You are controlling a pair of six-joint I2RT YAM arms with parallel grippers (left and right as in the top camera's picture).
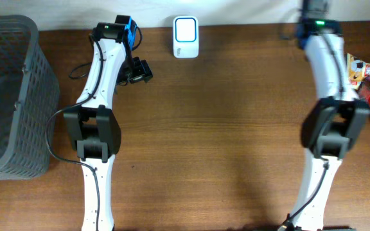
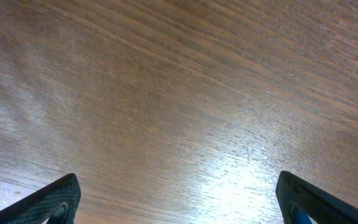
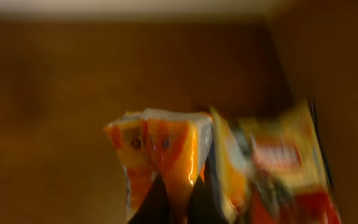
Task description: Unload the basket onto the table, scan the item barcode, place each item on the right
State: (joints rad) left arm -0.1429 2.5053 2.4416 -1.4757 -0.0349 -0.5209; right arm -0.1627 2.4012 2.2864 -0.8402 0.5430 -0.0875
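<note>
The right gripper [image 3: 174, 202] is pinched shut on what looks, through blur, like an orange snack packet [image 3: 166, 149] just above its fingertips, likely edge-held to bare its barcode for the white scanner [image 1: 185, 37] well to its left; the left gripper [image 2: 179, 208] gapes empty over table [image 2: 179, 93]

White arms [image 1: 101, 70] carry black joint housings [image 1: 95, 128], black cables [image 1: 52, 131], green lights [image 1: 110, 27].

Blurred orange snack packet [image 3: 166, 155], print unreadable; grey basket [image 1: 11, 96] cut off at left edge.
</note>
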